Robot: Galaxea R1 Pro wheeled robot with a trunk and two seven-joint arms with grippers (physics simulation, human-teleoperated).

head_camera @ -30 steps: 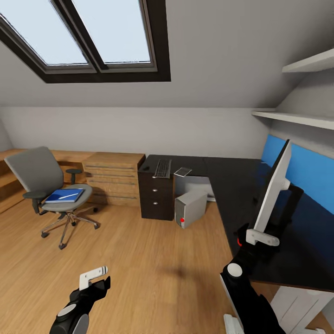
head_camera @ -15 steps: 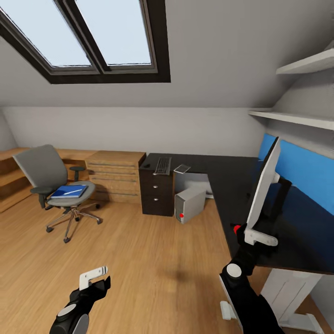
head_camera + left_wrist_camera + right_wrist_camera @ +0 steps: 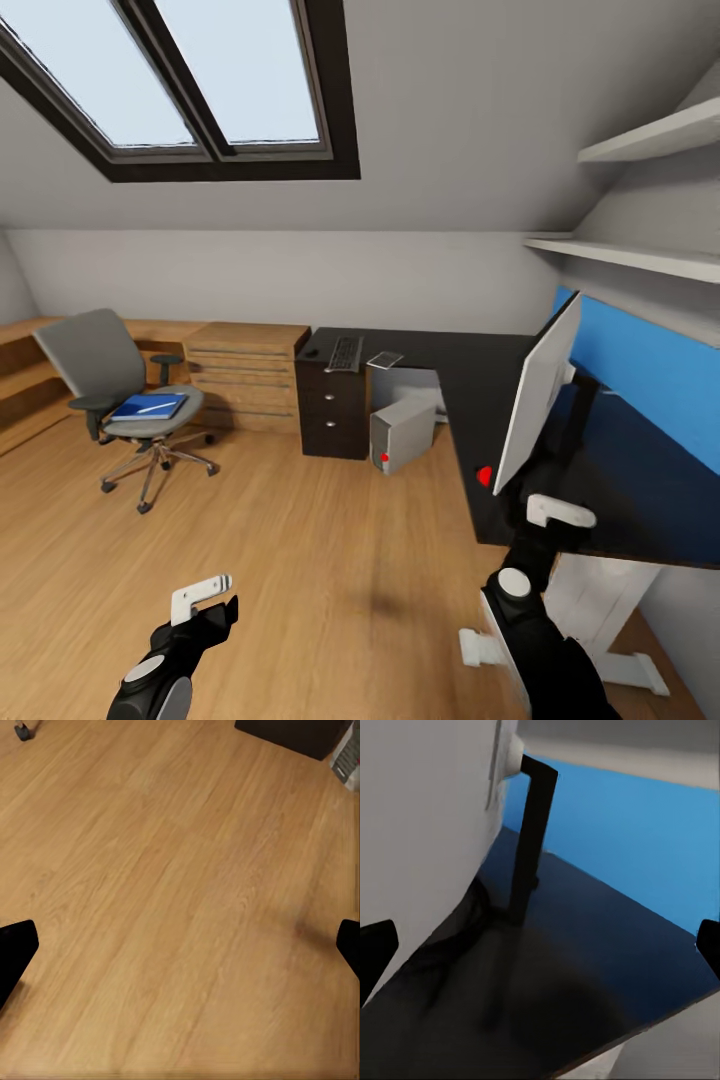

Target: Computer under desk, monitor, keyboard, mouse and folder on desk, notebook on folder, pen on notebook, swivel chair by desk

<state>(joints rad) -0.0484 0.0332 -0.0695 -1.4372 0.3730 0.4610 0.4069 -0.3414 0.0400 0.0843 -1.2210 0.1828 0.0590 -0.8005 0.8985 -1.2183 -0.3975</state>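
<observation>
Monitor [image 3: 537,392] now standing on counter [image 3: 480,400]; my right tool [image 3: 560,512] backed off, spread. Left tool [image 3: 200,592] spread, idle. Folder [image 3: 148,405] on swivel chair [image 3: 120,385] next.

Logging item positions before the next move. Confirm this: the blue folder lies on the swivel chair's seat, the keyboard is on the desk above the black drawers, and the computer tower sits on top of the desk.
One detail is wrong. The computer stands on the wooden floor beside the black drawers, not on top of the desk, as the head view shows. The rest holds: the folder lies on the swivel chair seat, and the keyboard is on the desk above the drawers.
</observation>
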